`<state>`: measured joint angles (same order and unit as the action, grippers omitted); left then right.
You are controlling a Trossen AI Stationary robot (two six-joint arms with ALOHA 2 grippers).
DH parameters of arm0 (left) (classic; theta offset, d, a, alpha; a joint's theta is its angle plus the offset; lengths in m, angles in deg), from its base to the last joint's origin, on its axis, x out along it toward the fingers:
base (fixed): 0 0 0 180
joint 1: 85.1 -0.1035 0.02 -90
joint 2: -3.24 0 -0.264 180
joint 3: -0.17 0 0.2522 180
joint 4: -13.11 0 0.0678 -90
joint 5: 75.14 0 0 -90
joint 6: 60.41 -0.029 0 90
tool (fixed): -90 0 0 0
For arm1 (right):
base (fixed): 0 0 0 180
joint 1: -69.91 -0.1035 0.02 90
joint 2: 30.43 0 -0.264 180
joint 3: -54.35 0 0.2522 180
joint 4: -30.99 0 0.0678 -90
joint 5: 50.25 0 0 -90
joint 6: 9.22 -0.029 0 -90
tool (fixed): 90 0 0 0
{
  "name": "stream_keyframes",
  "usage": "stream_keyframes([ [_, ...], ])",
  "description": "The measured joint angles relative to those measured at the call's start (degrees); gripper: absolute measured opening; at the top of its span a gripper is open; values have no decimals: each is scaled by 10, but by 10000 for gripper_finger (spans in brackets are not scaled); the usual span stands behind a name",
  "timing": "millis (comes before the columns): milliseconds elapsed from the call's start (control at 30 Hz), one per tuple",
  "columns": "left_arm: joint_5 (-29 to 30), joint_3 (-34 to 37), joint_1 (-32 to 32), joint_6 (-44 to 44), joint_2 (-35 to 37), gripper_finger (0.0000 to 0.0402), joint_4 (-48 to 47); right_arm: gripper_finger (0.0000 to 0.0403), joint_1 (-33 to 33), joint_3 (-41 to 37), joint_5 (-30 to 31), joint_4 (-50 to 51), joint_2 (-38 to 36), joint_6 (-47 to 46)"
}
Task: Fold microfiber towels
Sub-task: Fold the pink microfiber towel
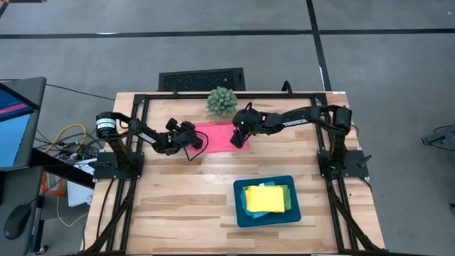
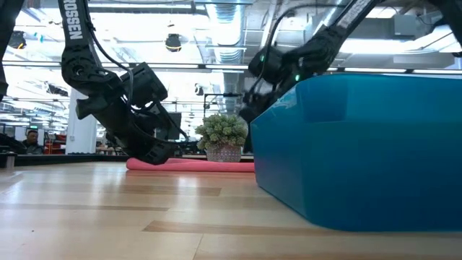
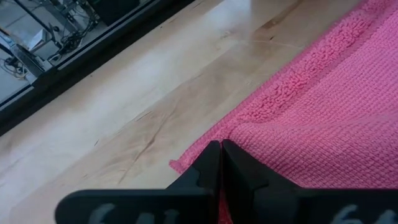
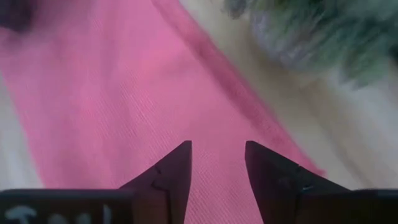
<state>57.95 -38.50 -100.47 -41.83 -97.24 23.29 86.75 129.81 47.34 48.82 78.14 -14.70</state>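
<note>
Fingers of the left gripper (image 3: 221,163) pinch a corner of the pink towel (image 1: 217,134) lying on the table (image 1: 178,206). The right gripper (image 4: 217,167) hovers over the towel's other end, its fingers apart and empty.

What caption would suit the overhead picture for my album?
Two robot arms meet over a pink towel beside a spiky plant; yellow towel waits folded in a teal tray.

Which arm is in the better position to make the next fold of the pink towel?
Probably the left. Its claw is shut on the near-left corner of the pink towel, so it could carry that edge over. The right claw hangs open above the towel's right end, holding nothing.
</note>
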Motion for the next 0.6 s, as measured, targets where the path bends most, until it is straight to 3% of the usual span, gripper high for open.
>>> stream_keyframes([
  [267, 0, 0, 7, 4, 1, 10, 0, 153, 24, -3, 0, 21, 28, -25],
  [433, 14, -5, 23, -5, 30, 47, -31, 146, 40, 0, 0, 12, 37, -49],
  [600, 33, -21, 30, -19, 105, 93, -108, 144, 43, 0, 0, 20, 37, -50],
])
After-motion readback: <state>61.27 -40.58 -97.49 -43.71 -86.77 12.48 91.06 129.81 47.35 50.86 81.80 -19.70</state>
